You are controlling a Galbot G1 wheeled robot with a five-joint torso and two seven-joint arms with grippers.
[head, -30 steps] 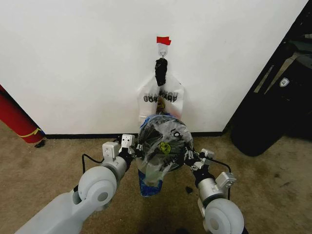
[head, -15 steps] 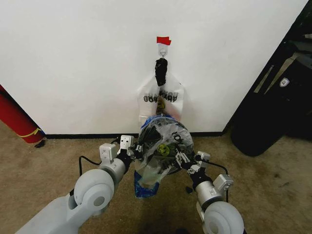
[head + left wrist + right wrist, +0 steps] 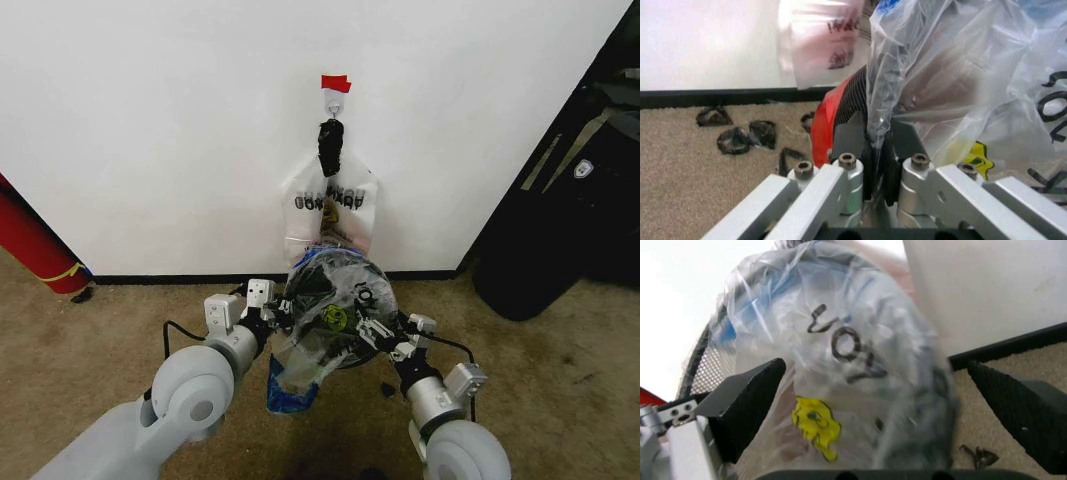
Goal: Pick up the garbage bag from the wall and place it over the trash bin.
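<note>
Since a second ago the right hand (image 3: 372, 330) has slid inward over the mouth of the trash bin (image 3: 385, 290), and the loose lower end of the garbage bag (image 3: 330, 310) has drifted a little toward the robot's left; the wall (image 3: 180, 130), its hook (image 3: 335, 101) and red tape (image 3: 335, 83) look the same. The garbage bag lies draped over the top of the trash bin, which stands on the carpet (image 3: 90, 340) just in front of the wall, below a whitish printed bag (image 3: 333, 200) hanging from the hook. The bag's long axis runs from the bin's far rim near the wall down toward the robot, with its blue-patched tail (image 3: 288, 385) hanging off the near side, pointing down and slightly left. The left hand (image 3: 875, 165) is clamped narrow on a fold of the bag at the bin's left rim, the plastic pinched between its fingers (image 3: 852, 150). The right hand's fingers (image 3: 750, 395) stand wide apart, with the bag's yellow smiley (image 3: 815, 426) between them; it seems to grip nothing, though the blur leaves that uncertain.
</note>
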